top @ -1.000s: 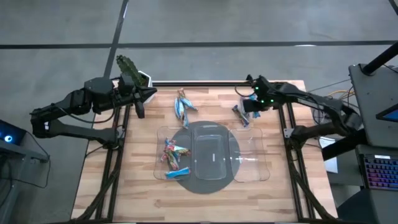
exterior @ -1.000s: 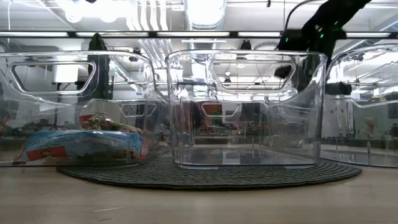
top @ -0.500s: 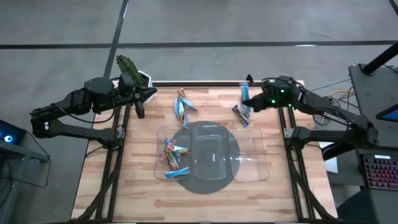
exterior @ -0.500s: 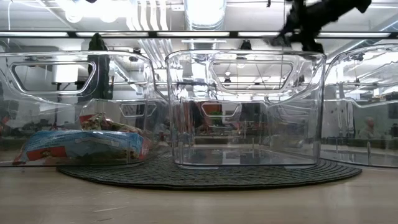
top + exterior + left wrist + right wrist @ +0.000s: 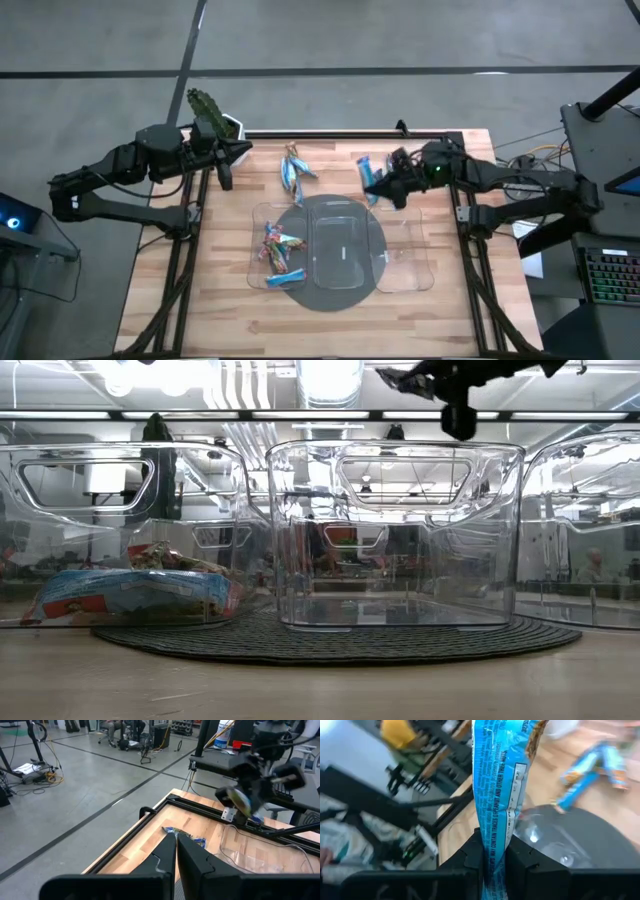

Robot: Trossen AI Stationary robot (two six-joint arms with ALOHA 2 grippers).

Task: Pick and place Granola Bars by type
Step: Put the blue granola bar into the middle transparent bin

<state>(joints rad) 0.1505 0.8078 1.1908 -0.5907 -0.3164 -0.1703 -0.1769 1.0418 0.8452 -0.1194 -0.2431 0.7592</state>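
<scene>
Over the table's far right, the right gripper point(image 5: 378, 183) has swung inward, clamped on a blue bar point(image 5: 501, 795), now above the middle tray's point(image 5: 340, 240) far edge; left gripper point(image 5: 226, 162) stays closed at the far-left corner.

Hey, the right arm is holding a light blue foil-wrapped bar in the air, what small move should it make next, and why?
Probably carry on toward the empty clear plastic middle tray and lower. The right gripper is shut on the light blue foil-wrapped bar just beyond that tray's far rim. The clear left tray already holds bars, mostly red-pink multicoloured with one blue.
</scene>
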